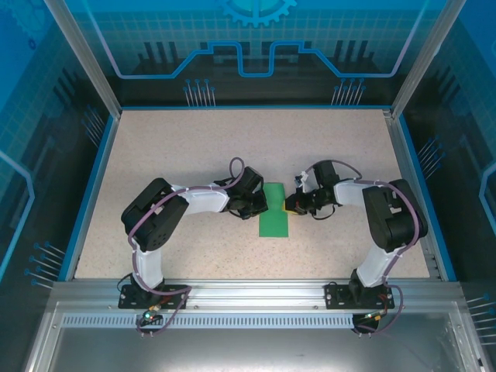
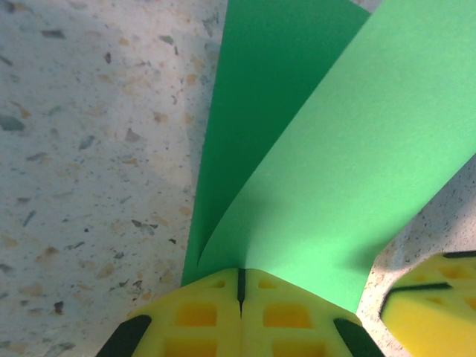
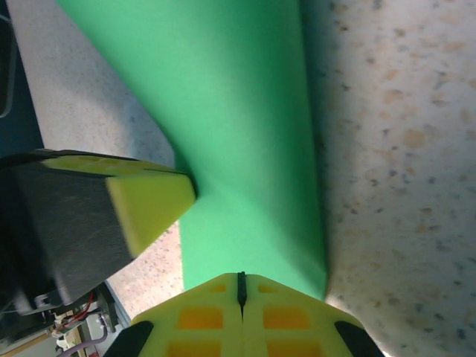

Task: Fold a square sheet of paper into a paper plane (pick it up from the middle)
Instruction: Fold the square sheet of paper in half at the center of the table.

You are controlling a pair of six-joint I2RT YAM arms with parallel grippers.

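The square sheet of paper [image 1: 274, 221] is bright green and lies mid-table as a narrow strip, doubled over on itself. In the left wrist view its upper layer [image 2: 335, 171] curls up off the lower one. My left gripper [image 1: 262, 205] is shut, its yellow tips [image 2: 240, 274] set against the paper's left side where the flap rises. My right gripper [image 1: 293, 205] is shut too, its tips [image 3: 241, 277] on the paper [image 3: 238, 111] from the right. No paper runs into either jaw seam. The left gripper's finger [image 3: 145, 204] touches the sheet's edge.
The speckled beige table [image 1: 194, 147] has a blue rim and transparent walls at the back and sides. An aluminium rail [image 1: 248, 291] carrying both arm bases runs along the near edge. Both arms bend inward towards the middle.
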